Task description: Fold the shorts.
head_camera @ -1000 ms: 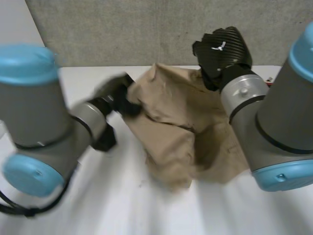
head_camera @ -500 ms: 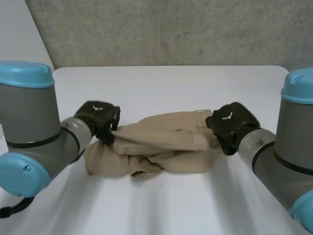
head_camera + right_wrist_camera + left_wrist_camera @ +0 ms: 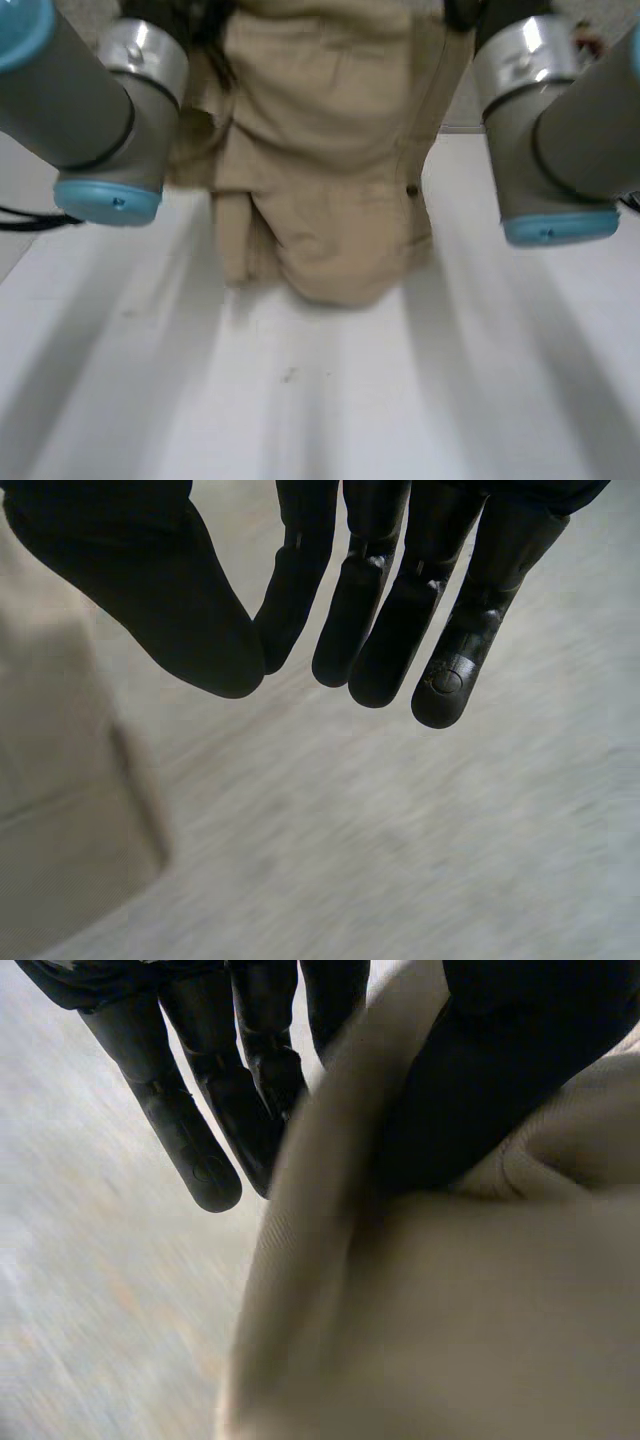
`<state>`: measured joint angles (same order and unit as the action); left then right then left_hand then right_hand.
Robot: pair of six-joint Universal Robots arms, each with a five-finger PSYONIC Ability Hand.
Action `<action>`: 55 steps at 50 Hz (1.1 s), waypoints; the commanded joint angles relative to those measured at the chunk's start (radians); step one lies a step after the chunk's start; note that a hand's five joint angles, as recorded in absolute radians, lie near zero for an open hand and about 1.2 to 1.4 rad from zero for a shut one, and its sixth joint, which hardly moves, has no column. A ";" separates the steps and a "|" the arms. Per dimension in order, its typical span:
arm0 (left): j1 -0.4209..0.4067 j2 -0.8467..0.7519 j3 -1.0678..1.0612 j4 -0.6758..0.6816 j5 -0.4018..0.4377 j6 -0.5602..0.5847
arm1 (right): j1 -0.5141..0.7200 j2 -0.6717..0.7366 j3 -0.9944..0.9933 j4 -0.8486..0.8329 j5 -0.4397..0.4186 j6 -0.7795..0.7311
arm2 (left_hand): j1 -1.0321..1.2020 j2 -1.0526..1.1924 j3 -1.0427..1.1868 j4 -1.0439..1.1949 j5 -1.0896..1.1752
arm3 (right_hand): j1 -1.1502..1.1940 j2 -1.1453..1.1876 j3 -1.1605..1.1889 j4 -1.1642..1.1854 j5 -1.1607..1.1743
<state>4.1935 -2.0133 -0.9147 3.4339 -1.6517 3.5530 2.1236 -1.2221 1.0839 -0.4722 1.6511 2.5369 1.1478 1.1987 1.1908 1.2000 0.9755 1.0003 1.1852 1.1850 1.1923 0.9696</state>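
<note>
Left hand [image 3: 245,1060] first: I am pinching a fold of the shorts [image 3: 320,150] with it. My right hand [image 3: 400,610] is hanging closed, thumb against the fingertips with nothing between them.

Beneath everything, the white desk [image 3: 320,400] is stretching toward its near edge below the cloth, and that is where I would be laying the garment flat. My left arm [image 3: 90,90] and right arm [image 3: 560,120] are reaching up on either side of the garment, high above the desk. I judge that the height is letting the fabric drop straight and shed its wrinkles. The shorts are hanging between the arms as a long tan sheet, midway between the desk's left and right edges and nearer its far edge. Their lowest fold is sitting at or just above the surface, and I cannot tell whether it is touching.

In my left wrist view the thumb [image 3: 500,1070] is pressing on one side of the cloth's upper edge and the straight fingers [image 3: 190,1150] are lying on the other, so the weight is hanging from that pinch. Beside my right thumb a piece of the cloth is showing, apart from the hand, so I judge that this side is needing a fresh grip before any fold.
</note>
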 commanded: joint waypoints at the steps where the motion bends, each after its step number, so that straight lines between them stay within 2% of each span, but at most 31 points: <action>1: -0.032 0.220 -0.217 0.027 0.001 -0.003 | 0.003 -0.105 0.086 0.032 0.009 0.003 | 0.248 0.198 0.205 0.196 0.246 | 0.396 0.211 0.211 0.204 0.252; 11: -0.076 0.462 -0.363 -0.015 -0.003 -0.006 | 0.016 -0.327 0.168 0.170 0.015 0.006 | 0.248 0.198 0.205 0.196 0.246 | 0.396 0.211 0.211 0.204 0.252; 16: -0.112 0.582 -0.372 -0.110 -0.003 -0.006 | 0.022 -0.399 0.168 0.262 0.026 0.008 | 0.248 0.198 0.205 0.196 0.246 | 0.396 0.211 0.211 0.204 0.252; 20: -0.115 0.610 -0.383 -0.156 -0.003 -0.006 | 0.041 -0.415 0.177 0.358 0.047 0.019 | 0.248 0.198 0.205 0.196 0.246 | 0.396 0.211 0.211 0.204 0.252; 22: -0.116 0.607 -0.400 -0.167 -0.003 -0.003 | 0.056 -0.410 0.188 0.409 0.059 0.042 | 0.248 0.198 0.205 0.196 0.246 | 0.339 0.154 0.154 0.147 0.195; 27: -0.115 0.568 -0.458 -0.170 -0.008 -0.003 | 0.076 -0.404 0.286 0.536 0.065 0.221 | 0.248 0.198 0.205 0.196 0.246 | -0.414 -0.599 -0.599 -0.606 -0.558; 34: -0.116 0.435 -0.471 -0.168 -0.011 0.003 | 0.044 -0.399 0.415 0.561 0.041 0.376 | 0.248 0.198 0.205 0.196 0.246 | -0.724 -0.909 -0.909 -0.916 -0.868; 37: -0.115 0.380 -0.458 -0.170 -0.011 0.007 | -0.008 -0.393 0.441 0.563 0.030 0.390 | 0.248 0.198 0.205 0.196 0.246 | -0.792 -0.977 -0.976 -0.984 -0.936; 44: -0.119 0.282 -0.446 -0.167 -0.048 0.010 | -0.137 -0.379 0.484 0.586 -0.072 0.439 | 0.248 0.198 0.205 0.196 0.246 | -0.826 -1.011 -1.010 -1.018 -0.970; 55: -0.147 0.142 -0.388 -0.167 -0.117 0.010 | -0.192 -0.318 0.517 0.672 -0.146 0.716 | 0.248 0.198 0.205 0.196 0.246 | -0.816 -1.000 -1.000 -1.008 -0.959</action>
<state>4.0647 -1.7839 -1.3514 3.2684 -1.7180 3.5637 1.9467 -1.5727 1.5769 0.1450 1.5421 3.0929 1.1478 1.2004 1.1929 1.2001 0.9752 0.2073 0.2220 0.2198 0.2391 0.0705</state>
